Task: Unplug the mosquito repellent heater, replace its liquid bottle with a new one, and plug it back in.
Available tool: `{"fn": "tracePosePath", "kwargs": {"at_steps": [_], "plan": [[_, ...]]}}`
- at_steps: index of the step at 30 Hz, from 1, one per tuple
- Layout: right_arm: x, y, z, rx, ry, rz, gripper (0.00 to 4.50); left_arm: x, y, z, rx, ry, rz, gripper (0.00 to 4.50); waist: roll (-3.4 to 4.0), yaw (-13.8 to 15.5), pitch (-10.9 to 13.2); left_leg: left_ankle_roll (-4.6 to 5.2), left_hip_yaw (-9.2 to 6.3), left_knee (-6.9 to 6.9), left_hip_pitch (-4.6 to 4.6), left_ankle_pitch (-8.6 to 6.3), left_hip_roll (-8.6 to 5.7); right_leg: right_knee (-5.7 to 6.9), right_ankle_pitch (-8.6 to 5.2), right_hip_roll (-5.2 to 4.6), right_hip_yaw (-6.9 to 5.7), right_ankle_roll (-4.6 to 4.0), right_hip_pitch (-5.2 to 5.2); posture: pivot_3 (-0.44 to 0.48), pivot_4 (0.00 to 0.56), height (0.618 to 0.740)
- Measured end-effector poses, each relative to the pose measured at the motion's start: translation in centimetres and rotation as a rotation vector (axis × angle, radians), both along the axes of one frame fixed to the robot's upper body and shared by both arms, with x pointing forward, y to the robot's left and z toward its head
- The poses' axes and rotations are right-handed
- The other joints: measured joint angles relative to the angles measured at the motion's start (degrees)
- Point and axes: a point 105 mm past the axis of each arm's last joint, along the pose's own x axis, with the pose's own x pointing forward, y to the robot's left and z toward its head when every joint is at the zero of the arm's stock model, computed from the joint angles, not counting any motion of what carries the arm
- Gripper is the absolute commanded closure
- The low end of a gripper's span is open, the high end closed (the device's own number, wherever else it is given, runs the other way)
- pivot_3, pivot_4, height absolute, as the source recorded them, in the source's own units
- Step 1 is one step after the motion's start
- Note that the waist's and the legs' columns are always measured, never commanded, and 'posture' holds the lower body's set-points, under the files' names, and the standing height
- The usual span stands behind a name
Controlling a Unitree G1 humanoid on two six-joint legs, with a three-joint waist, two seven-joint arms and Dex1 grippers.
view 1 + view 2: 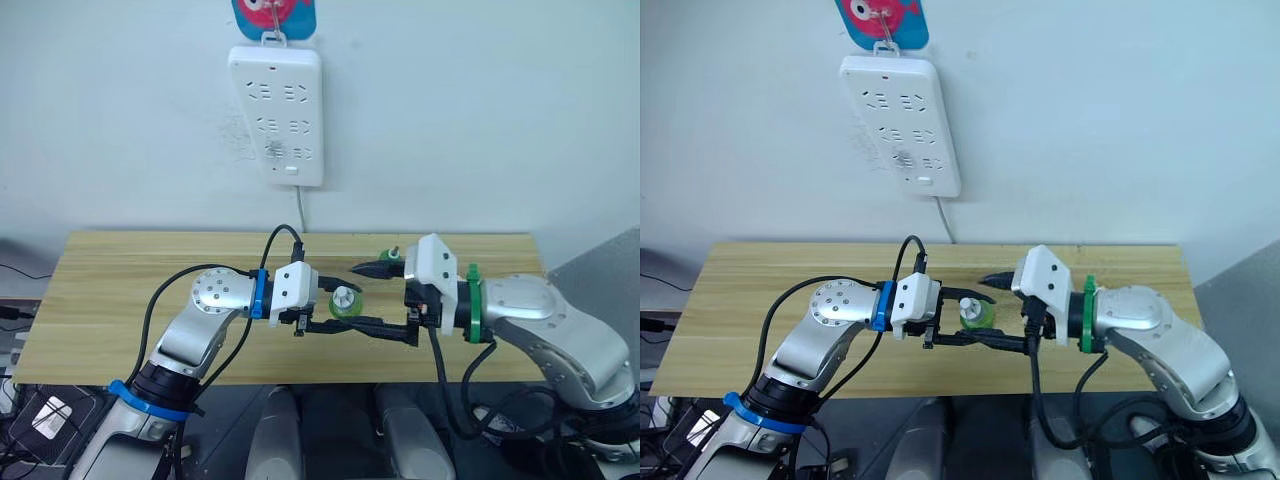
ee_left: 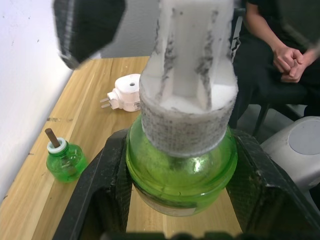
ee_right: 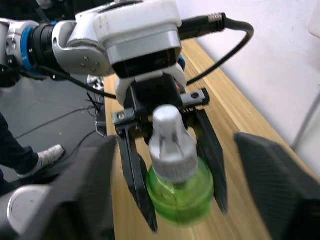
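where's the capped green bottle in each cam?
Left eye view: new bottle mid-table, between the fingers of the left gripper.
Right eye view: same bottle, just left of the right gripper.
Left wrist view: close up, centre, white cap on top.
Right wrist view: centre-low, held by the left gripper.
Shared landmark: the bottle's white cap.

head stereo downward; wrist cameras close-up

wooden table (image 1: pixel 120 290) | heater (image 2: pixel 126 93) | uncapped green bottle (image 2: pixel 65 160)
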Motion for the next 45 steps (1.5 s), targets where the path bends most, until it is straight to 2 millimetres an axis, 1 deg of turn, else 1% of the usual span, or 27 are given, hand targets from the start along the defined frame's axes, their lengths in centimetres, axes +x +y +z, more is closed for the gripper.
{"fn": "tracePosePath", "kwargs": {"at_steps": [6, 7, 12, 14, 16, 20, 21, 22, 24, 26, 29, 31, 32, 34, 37, 39, 42, 44, 45], "plan": [[0.0, 0.3, 0.1, 0.004, -0.019, 0.005, 4.01, 0.1, 0.0, -0.3, 0.018, -0.002, 0.010, 2.27, 0.00, 0.02, 0.00, 0.00, -0.01, -0.01, 0.01, 0.00, 0.00, 0.00, 0.00, 0.01, 0.00, 0.00, 0.00, 0.013, 0.284, 0.740], [-0.1, 0.4, 0.0, 0.003, -0.019, 0.008, 4.15, 0.1, 0.0, -0.4, 0.022, -0.003, 0.010, 2.27, 0.00, 0.01, 0.00, 0.00, -0.01, -0.01, 0.01, 0.00, 0.00, 0.00, 0.00, 0.01, -0.01, 0.00, 0.00, 0.013, 0.284, 0.740], [-0.1, 0.3, 0.0, 0.006, -0.020, 0.010, 4.15, 0.1, 0.0, -0.5, 0.033, -0.007, 0.013, 2.27, 0.00, 0.01, 0.00, 0.00, 0.00, -0.01, 0.01, 0.00, 0.00, 0.00, 0.00, 0.01, -0.01, 0.00, 0.00, 0.015, 0.286, 0.740], [-0.1, 0.3, 0.3, 0.021, -0.024, 0.013, 4.15, 0.2, 0.1, -0.7, 0.053, -0.011, 0.018, 2.27, 0.00, 0.02, 0.00, 0.00, 0.00, -0.01, 0.01, 0.00, 0.00, 0.00, 0.00, 0.01, 0.00, 0.00, 0.00, 0.013, 0.288, 0.740], [-0.2, 0.1, 1.2, 0.058, -0.032, 0.017, 4.15, 0.3, 0.4, -1.1, 0.082, -0.012, 0.035, 2.27, 0.01, 0.02, 0.00, 0.01, 0.00, -0.01, 0.01, 0.00, 0.00, 0.01, 0.00, 0.01, 0.00, 0.00, 0.00, 0.012, 0.290, 0.740], [0.6, -1.1, 3.8, 0.128, -0.105, -0.038, 4.15, 0.5, 1.0, -2.5, 0.133, 0.015, 0.081, 2.27, 0.01, -0.01, 0.00, 0.01, 0.00, -0.03, 0.01, -0.01, 0.00, 0.00, 0.00, 0.01, 0.01, 0.00, 0.00, -0.002, 0.294, 0.740], [0.9, -1.5, 4.2, 0.142, -0.120, -0.063, 4.15, 0.6, 1.2, -3.0, 0.140, 0.029, 0.109, 2.27, 0.01, -0.01, 0.00, 0.01, 0.00, -0.04, 0.01, -0.01, 0.00, -0.02, 0.00, 0.01, 0.00, 0.00, 0.00, -0.002, 0.295, 0.740], [1.3, -2.1, 4.1, 0.153, -0.132, -0.100, 4.15, 0.8, 1.5, -3.6, 0.150, 0.047, 0.141, 2.27, 0.00, 0.03, 0.00, 0.02, -0.01, -0.05, 0.01, -0.01, 0.00, -0.05, -0.01, 0.01, -0.01, 0.00, 0.00, -0.002, 0.297, 0.740], [2.4, -3.3, 2.5, 0.152, -0.120, -0.194, 4.15, 1.0, 2.0, -4.5, 0.163, 0.074, 0.196, 2.27, 0.00, 0.14, 0.00, 0.02, -0.01, -0.05, -0.01, -0.01, 0.00, -0.08, -0.01, 0.01, -0.01, 0.00, 0.00, 0.002, 0.302, 0.740], [3.9, -4.7, -0.3, 0.112, -0.110, -0.307, 4.15, 1.1, 2.4, -5.0, 0.164, 0.102, 0.245, 2.27, 0.01, 0.07, 0.00, 0.02, 0.05, -0.04, 0.00, -0.01, -0.01, -0.07, -0.01, 0.00, 0.04, 0.00, -0.02, 0.010, 0.305, 0.740], [5.9, -6.3, -3.8, 0.069, -0.143, -0.449, 4.15, 1.1, 3.2, -5.5, 0.165, 0.128, 0.307, 2.27, 0.01, 0.00, 0.01, 0.01, 0.09, -0.05, 0.06, -0.01, 0.00, 0.01, -0.01, 0.01, 0.08, 0.00, -0.03, 0.033, 0.312, 0.740], [7.1, -7.4, -6.0, 0.055, -0.164, -0.543, 4.15, 0.8, 3.5, -5.8, 0.167, 0.141, 0.329, 2.27, 0.01, -0.11, 0.01, 0.01, 0.13, -0.10, 0.11, -0.01, 0.03, 0.04, -0.02, 0.02, 0.12, -0.02, -0.03, 0.033, 0.312, 0.740], [7.4, -7.7, -6.9, 0.054, -0.161, -0.575, 4.15, 0.6, 3.6, -5.8, 0.167, 0.144, 0.337, 2.27, 0.01, -0.11, 0.01, 0.01, 0.15, -0.11, 0.12, -0.01, 0.03, 0.05, -0.03, 0.02, 0.12, -0.03, -0.03, 0.047, 0.317, 0.740], [8.1, -8.0, -8.6, 0.056, -0.163, -0.619, 4.15, 0.3, 3.8, -5.9, 0.169, 0.151, 0.343, 2.27, 0.01, -0.07, 0.01, 0.01, 0.15, -0.13, 0.14, -0.01, 0.04, 0.05, -0.03, 0.02, 0.13, -0.03, -0.03, 0.047, 0.317, 0.740], [8.7, -8.1, -11.2, 0.027, -0.152, -0.645, 4.15, -0.1, 4.0, -6.0, 0.179, 0.159, 0.346, 2.27, 0.02, 0.06, 0.02, 0.00, 0.17, -0.12, 0.15, -0.01, 0.03, 0.05, -0.03, 0.02, 0.14, -0.03, -0.02, 0.061, 0.322, 0.740], [9.2, -8.4, -12.3, 0.012, -0.144, -0.659, 4.15, -0.1, 4.0, -5.8, 0.181, 0.155, 0.349, 2.27, 0.03, 0.11, 0.02, 0.01, 0.18, -0.11, 0.16, -0.01, 0.03, 0.05, -0.03, 0.02, 0.16, -0.03, -0.01, 0.061, 0.322, 0.740], [10.0, -8.8, -13.1, 0.003, -0.136, -0.681, 4.15, -0.1, 4.2, -5.5, 0.179, 0.148, 0.356, 2.27, 0.03, 0.15, 0.02, 0.01, 0.17, -0.14, 0.18, -0.01, 0.04, 0.06, -0.03, 0.02, 0.16, -0.03, -0.01, 0.073, 0.321, 0.740], [10.2, -9.1, -13.7, 0.005, -0.117, -0.692, 4.15, -0.1, 4.2, -5.5, 0.179, 0.148, 0.357, 2.27, 0.03, 0.15, 0.02, 0.01, 0.17, -0.16, 0.18, -0.01, 0.04, 0.06, -0.04, 0.02, 0.16, -0.04, -0.01, 0.073, 0.319, 0.740], [10.2, -9.2, -13.8, 0.013, -0.108, -0.696, 3.42, -0.1, 4.3, -5.6, 0.180, 0.150, 0.358, 2.27, 0.03, 0.15, 0.02, 0.01, 0.17, -0.17, 0.18, -0.01, 0.03, 0.05, -0.04, 0.02, 0.16, -0.04, -0.01, 0.073, 0.319, 0.740]]}}
